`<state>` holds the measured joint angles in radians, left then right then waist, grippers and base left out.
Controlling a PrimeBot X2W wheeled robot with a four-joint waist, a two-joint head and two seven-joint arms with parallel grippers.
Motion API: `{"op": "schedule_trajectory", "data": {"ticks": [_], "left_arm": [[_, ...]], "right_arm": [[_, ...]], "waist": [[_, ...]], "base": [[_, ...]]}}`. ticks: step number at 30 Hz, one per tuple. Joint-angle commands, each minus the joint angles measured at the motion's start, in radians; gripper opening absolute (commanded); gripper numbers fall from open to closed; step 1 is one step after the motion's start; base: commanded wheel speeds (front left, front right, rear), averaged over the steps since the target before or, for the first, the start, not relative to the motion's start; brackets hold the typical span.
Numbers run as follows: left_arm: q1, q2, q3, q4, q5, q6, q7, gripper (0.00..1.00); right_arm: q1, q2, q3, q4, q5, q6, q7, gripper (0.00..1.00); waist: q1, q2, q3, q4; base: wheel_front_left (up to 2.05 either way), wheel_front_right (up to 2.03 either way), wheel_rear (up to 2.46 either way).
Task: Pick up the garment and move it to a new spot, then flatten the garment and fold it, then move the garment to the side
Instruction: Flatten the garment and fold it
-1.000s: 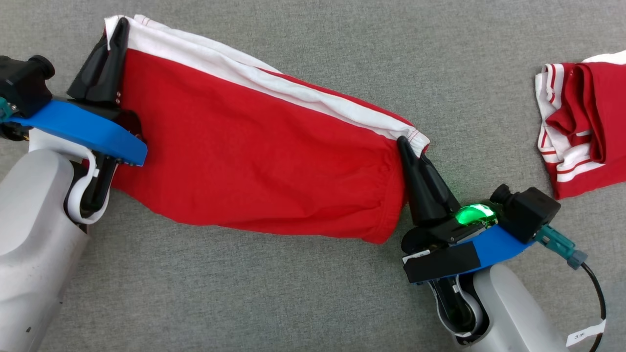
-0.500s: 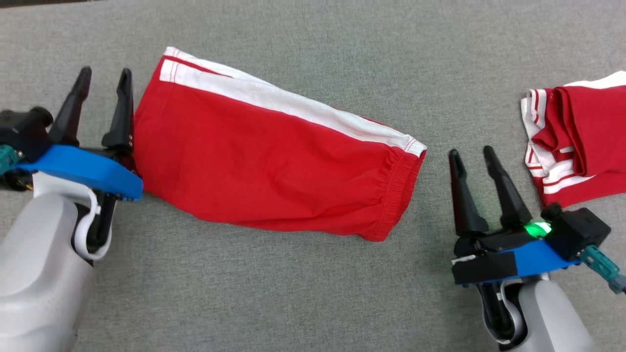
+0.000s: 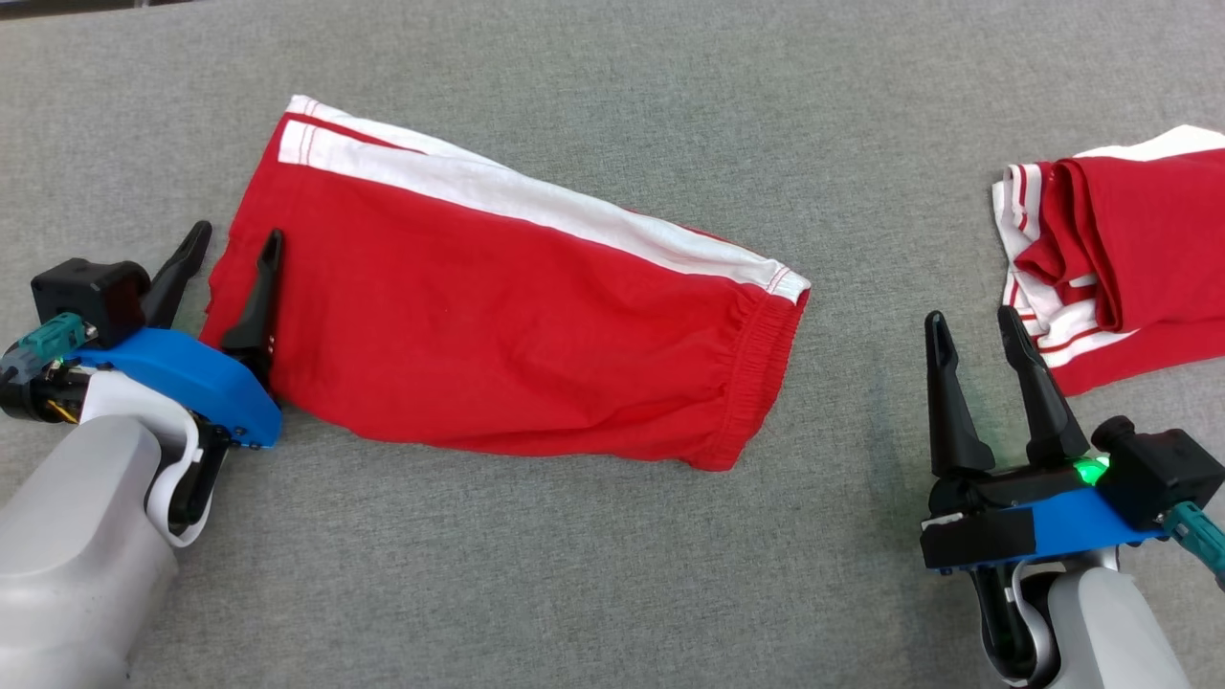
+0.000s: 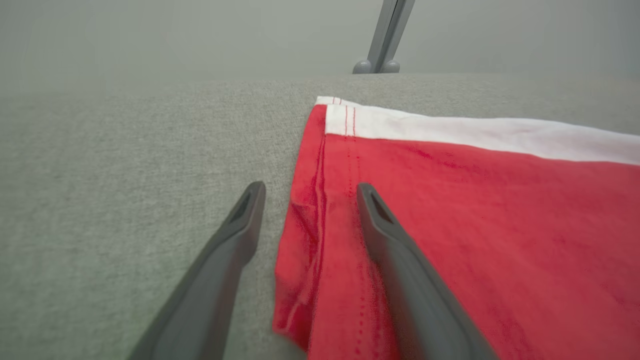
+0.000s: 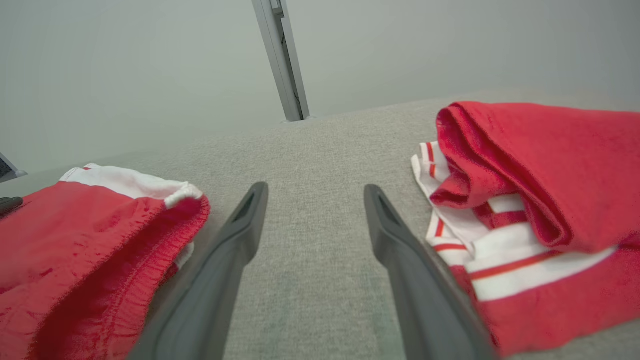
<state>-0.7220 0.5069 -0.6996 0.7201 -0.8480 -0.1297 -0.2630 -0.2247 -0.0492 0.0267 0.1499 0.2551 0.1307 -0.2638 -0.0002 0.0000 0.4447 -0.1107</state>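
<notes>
Shorts: red shorts [image 3: 498,316] with a white side stripe [image 3: 536,206] lay flat on the grey surface [image 3: 574,574], near the middle of the head view.
Long axis: it ran from about 10 o'clock to 4 o'clock, with the leg hem at the 10 o'clock end and the gathered waistband [image 3: 766,383] at the 4 o'clock end.
Left claw [image 3: 239,230]: spread apart and grasping nothing. It straddled the hem edge, one finger above red cloth and the other above bare surface; whether it touched the cloth could not be told.
Right claw [image 3: 970,316]: spread apart and empty, over bare surface, fingers pointing to 12 o'clock.
Waistband from right claw: at about 9 o'clock, clearly apart.
Other garment [image 3: 1120,249]: a bunched red-and-white striped piece at about 2 o'clock from the right claw, close by.
Nearer arm: the left, already at the hem; the right would have to cross toward 9 o'clock.
Judgement: the shorts looked flattened, so a fold across the long axis seemed next, hem carried toward 4 o'clock.
</notes>
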Motion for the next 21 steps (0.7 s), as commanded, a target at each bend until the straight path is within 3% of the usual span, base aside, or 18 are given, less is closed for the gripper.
{"op": "schedule_trajectory", "data": {"ticks": [1,7,8,9,10,21], "left_arm": [[-0.017,0.004,-0.02,0.015,-0.014,-0.002,-0.001,1.0],[-0.025,-0.002,-0.139,0.065,-0.092,-0.002,0.062,1.0],[-0.02,-0.003,-0.161,0.07,-0.101,-0.002,0.075,0.89],[-0.019,-0.003,-0.174,0.073,-0.112,-0.002,0.077,0.39],[-0.019,-0.005,-0.185,0.075,-0.125,-0.002,0.074,0.0],[0.029,-0.057,-0.2,0.135,-0.198,-0.002,0.003,0.0]], "right_arm": [[0.007,-0.003,-0.004,0.0,-0.001,0.0,-0.001,1.0],[0.012,-0.003,-0.02,-0.001,0.002,0.0,0.0,1.0],[0.013,-0.003,-0.024,0.002,0.001,0.0,-0.001,1.0],[0.014,-0.003,-0.028,0.005,-0.003,0.0,-0.001,1.0],[0.014,-0.002,-0.032,0.008,-0.005,0.0,-0.001,1.0],[0.038,-0.003,-0.055,0.08,-0.037,0.0,-0.001,1.0]], "waist": [[0.0002,0.0,0.003,-0.004],[0.0002,0.0,0.003,-0.01],[0.0002,0.0,-0.002,-0.008],[0.0002,0.0,-0.006,-0.005],[0.0002,0.0,-0.011,-0.002],[0.0002,0.0,-0.145,0.061]], "base": [[0.0,0.0,0.0],[0.0,0.0,0.0],[0.0,0.0,0.0],[0.0,0.0,0.0],[0.0,0.0,0.0],[0.0,0.0,0.0]]}}
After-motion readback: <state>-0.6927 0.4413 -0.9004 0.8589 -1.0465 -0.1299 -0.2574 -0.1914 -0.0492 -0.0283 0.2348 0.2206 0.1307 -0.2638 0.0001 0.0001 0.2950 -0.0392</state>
